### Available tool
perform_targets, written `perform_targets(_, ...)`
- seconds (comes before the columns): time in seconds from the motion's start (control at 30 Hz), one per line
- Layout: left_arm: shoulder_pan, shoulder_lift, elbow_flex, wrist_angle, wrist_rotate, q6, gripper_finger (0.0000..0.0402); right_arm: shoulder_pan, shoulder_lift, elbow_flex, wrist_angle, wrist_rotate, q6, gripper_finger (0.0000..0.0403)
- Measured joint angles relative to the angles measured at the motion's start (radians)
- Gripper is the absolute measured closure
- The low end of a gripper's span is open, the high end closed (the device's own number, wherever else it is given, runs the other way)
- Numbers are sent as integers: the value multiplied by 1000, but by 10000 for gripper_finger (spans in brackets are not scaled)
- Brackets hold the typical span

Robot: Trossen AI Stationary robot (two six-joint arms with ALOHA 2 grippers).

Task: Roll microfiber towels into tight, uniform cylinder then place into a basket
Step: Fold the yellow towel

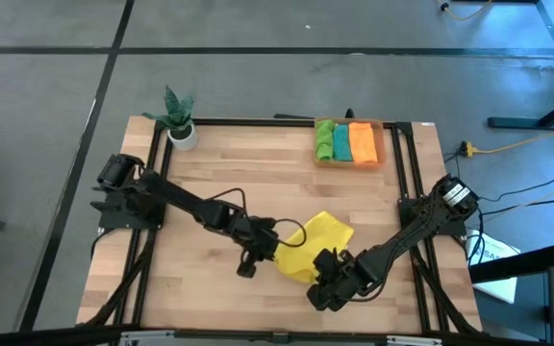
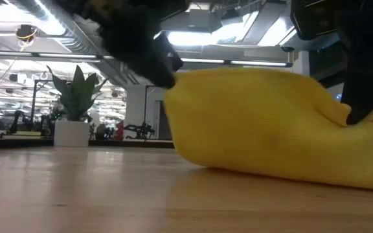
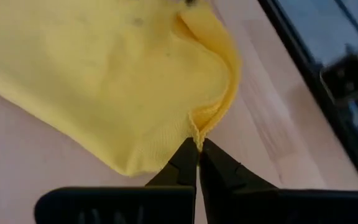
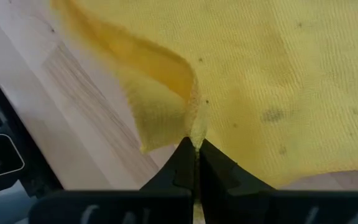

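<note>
High view: yellow towel (image 1: 317, 247) lies on the table's (image 1: 210, 183) near-centre boards, left gripper (image 1: 279, 248) and right gripper (image 1: 323, 261) each clamped on an edge | advice: keep both pinches level, roll evenly | basket (image 1: 385, 144), far right corner, holds green, teal, orange rolls.

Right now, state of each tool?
Left tool: shut on the yellow towel, pinching one edge.
Right tool: shut on the yellow towel, pinching another edge.
</note>
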Motion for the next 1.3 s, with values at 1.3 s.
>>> perform_targets(1.3, 46, 187, 34, 155, -119, -81, 401, 33, 26, -1, -189, -1, 295, 396)
